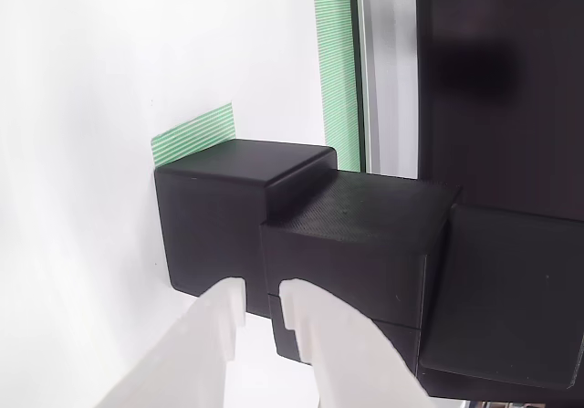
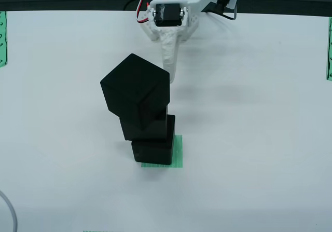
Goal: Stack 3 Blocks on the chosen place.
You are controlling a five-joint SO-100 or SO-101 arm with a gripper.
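Note:
Three black blocks stand stacked on the chosen place (image 2: 178, 152), a small green-striped patch. In the view from above, the bottom block (image 2: 153, 152) and middle block (image 2: 148, 128) sit roughly in line, and the top block (image 2: 136, 89) is turned at an angle and overhangs to the left. My white gripper (image 2: 170, 78) reaches down just behind the stack, slightly open with nothing in it. In the view that rides on the gripper, the stack lies sideways: the bottom block (image 1: 219, 216) against the patch (image 1: 196, 134), then the middle block (image 1: 356, 253) and top block (image 1: 511, 298). The gripper (image 1: 263, 295) points at it.
The arm's base and motor (image 2: 168, 14) stand at the table's far edge. Long green striped strips lie at the left edge (image 2: 2, 37) and right edge (image 2: 329, 50). A pale cable (image 2: 10, 214) curves at the near left corner. A dark panel (image 1: 502, 79) stands beyond a striped strip (image 1: 336, 61).

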